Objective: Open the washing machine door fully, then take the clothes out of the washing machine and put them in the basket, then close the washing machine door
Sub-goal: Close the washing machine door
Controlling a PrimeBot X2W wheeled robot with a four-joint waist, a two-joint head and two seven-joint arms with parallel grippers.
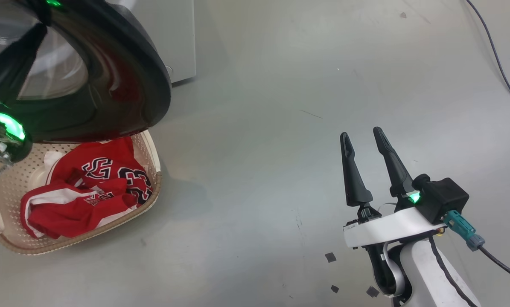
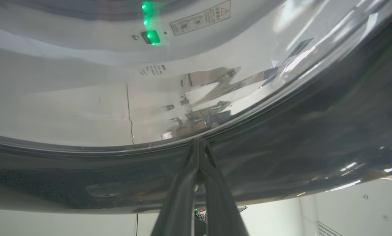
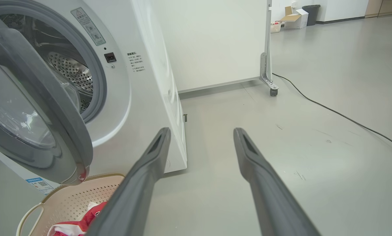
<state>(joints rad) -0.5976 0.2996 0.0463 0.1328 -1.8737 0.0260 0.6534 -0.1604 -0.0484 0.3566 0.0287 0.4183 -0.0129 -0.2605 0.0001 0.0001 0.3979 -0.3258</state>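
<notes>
The washing machine door [image 1: 122, 76], with its glossy black rim and glass bowl, stands part open over the basket. My left gripper [image 2: 197, 142] is shut with nothing between its fingers. Its tips rest against the door [image 2: 281, 147] where the black rim meets the glass. The red clothes [image 1: 88, 187] with the number 23 lie in the cream basket [image 1: 152, 187] on the floor. My right gripper [image 1: 361, 132] hangs open and empty over bare floor to the right. Its wrist view shows the white washing machine [image 3: 143, 98], the steel drum [image 3: 68, 68], the door [image 3: 51, 108] and the basket [image 3: 94, 190].
A black cable [image 3: 330, 108] runs across the grey floor on the right. A white panel [image 3: 215, 42] on a caster [image 3: 273, 90] stands behind the machine. Small dark tape squares [image 1: 330, 257] mark the floor near my right arm.
</notes>
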